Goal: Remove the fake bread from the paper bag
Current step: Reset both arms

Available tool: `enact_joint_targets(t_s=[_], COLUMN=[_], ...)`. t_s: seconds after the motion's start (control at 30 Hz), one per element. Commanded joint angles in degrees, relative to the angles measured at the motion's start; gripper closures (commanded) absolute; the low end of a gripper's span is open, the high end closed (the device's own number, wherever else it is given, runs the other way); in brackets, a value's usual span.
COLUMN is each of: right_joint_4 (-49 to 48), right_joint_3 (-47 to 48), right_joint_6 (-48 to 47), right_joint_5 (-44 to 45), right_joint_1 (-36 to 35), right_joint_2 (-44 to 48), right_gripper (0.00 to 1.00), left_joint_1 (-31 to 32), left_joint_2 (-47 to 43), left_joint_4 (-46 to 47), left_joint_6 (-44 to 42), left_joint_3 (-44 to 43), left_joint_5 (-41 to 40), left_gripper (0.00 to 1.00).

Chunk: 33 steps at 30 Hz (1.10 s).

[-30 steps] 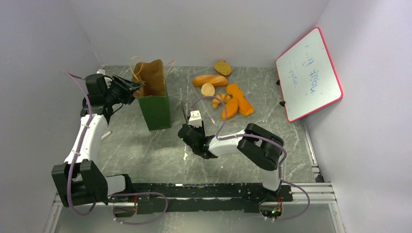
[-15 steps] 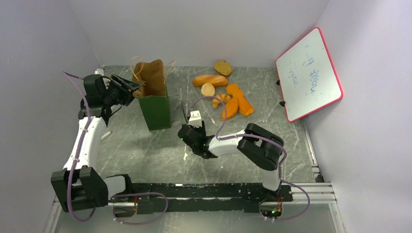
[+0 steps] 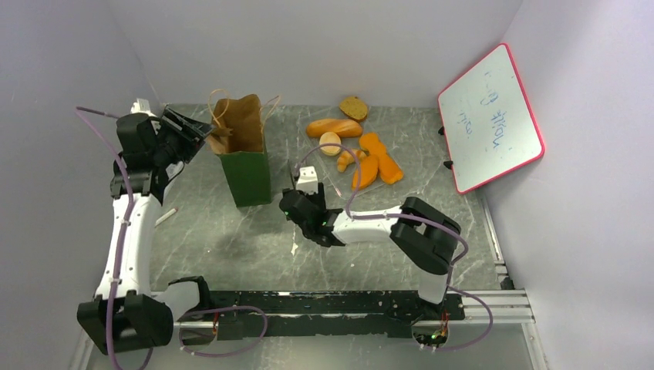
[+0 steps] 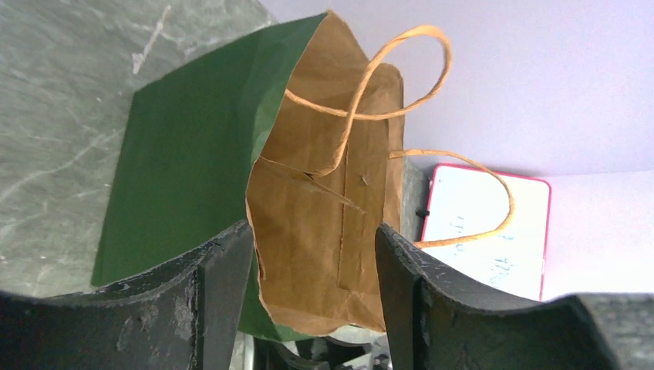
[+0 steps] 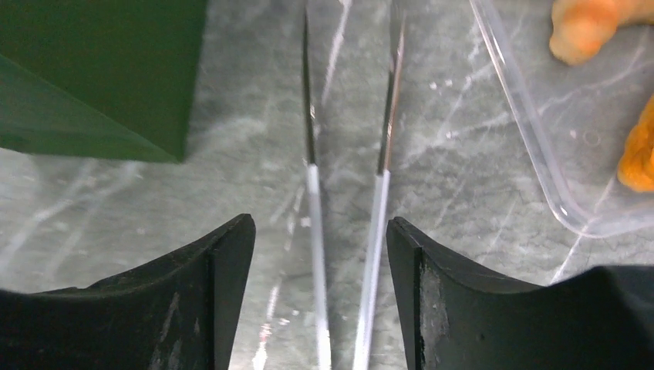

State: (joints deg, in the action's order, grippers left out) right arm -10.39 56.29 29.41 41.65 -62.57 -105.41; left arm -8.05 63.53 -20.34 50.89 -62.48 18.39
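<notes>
From above, you see the paper bag (image 3: 248,173) standing upright toward the far-left corner of the table (image 3: 231,239). The fake bread (image 3: 369,158) lies outside it by the far edge, well apart from the bag. Your left gripper (image 3: 197,129) hovers at the bag's left rim.

In the left wrist view its fingers (image 4: 208,285) stand wide apart and pinch nothing.

In the right wrist view the tweezers (image 5: 311,139) run between the fingers of the right gripper (image 5: 320,223) — whether they are gripped, I cannot tell.

Left hand (image 3: 199,131) opened, drew back leftward from paper bag (image 3: 245,166); right hand (image 3: 306,181) widened.
</notes>
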Motion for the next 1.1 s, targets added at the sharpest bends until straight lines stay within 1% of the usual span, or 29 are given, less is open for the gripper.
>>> enact_joint_targets(t_s=[0.0,0.07,0.1,0.13,0.2,0.23,0.33,0.37,0.4,0.5,0.53,0.6,0.63,0.67,0.73,0.8,0.93,1.07], right_joint_4=[4.45,5.9,6.52,6.94,7.67,8.27,10.15,10.21,9.38,-0.09,-0.65,1.75,3.11,4.59,7.12,7.98,10.41,16.67], right_joint_3=[5.56,7.66,8.62,9.82,12.34,13.75,17.04,17.12,16.48,9.83,8.57,7.62,7.23,6.87,5.77,4.11,2.53,3.03], right_joint_6=[-0.91,-1.98,-2.78,-3.74,-6.37,-7.88,-10.03,-9.9,-10.51,-13.64,-13.25,-10.62,-9.7,-8.93,-6.58,-5.26,-2.76,2.87], right_joint_5=[1.86,2.21,3.37,4.88,8.64,10.15,11.59,11.1,10.66,9.91,8.95,6.42,6.23,6.27,6.67,7.55,12.09,15.56], right_joint_1=[-0.6,-0.5,-0.54,-0.44,0.15,0.86,5.64,8.2,10.75,18.42,21.26,27.38,31.06,33.28,37.98,40.09,40.68,40.76], right_joint_2=[4.11,5.19,5.86,6.58,7.84,8.44,11.25,12.59,14.31,19.87,21.21,22.52,22.58,22.34,21.5,20.86,18.81,16.66], right_gripper=[0.32,0.31,0.28,0.26,0.16,0.16,0.15,0.15,0.15,0.14,0.14,0.14,0.14,0.13,0.05,0.01,0.0,0.0], left_joint_1=[-0.45,-0.42,-0.39,-0.43,-0.44,-0.43,-0.41,-0.46,-0.44,-0.39,-0.39,-0.44,-0.43,-0.4,-0.45,-0.46,-0.14,1.22], left_joint_2=[-4.36,-6.19,-7.32,-8.15,-9.31,-9.7,-10.25,-10.38,-10.39,-9.63,-9.57,-9.88,-10.03,-9.7,-8.97,-8.55,-9.37,-9.67], left_joint_4=[-4.03,-4.99,-5.43,-5.79,-5.94,-5.45,-1.49,0.69,4.99,12.53,15.84,22.97,27.07,31.13,36.17,39.28,46.17,50.96], left_joint_6=[-5.08,-7.45,-8.76,-10.03,-13.1,-14.39,-18.21,-19.42,-21.31,-26.53,-28.22,-31.91,-34.33,-35.75,-36.29,-36.53,-37.51,-38.63], left_joint_3=[-3.16,-3.84,-4.38,-4.88,-6.03,-6.15,-4.77,-3.43,-1.18,3.92,6.51,12.33,15.54,18.32,22.97,26.7,34.93,38.87], left_joint_5=[-5.78,-9.11,-12.18,-14.87,-21.08,-24.49,-31.88,-33.44,-34.73,-36.43,-36.63,-36.53,-35.17,-33.59,-32.33,-31.76,-33.53,-34.15], left_gripper=[0.36,0.36,0.36,0.36,0.36,0.36,0.37,0.37,0.37,0.38,0.39,0.4,0.41,0.42,0.44,0.44,0.44,0.46])
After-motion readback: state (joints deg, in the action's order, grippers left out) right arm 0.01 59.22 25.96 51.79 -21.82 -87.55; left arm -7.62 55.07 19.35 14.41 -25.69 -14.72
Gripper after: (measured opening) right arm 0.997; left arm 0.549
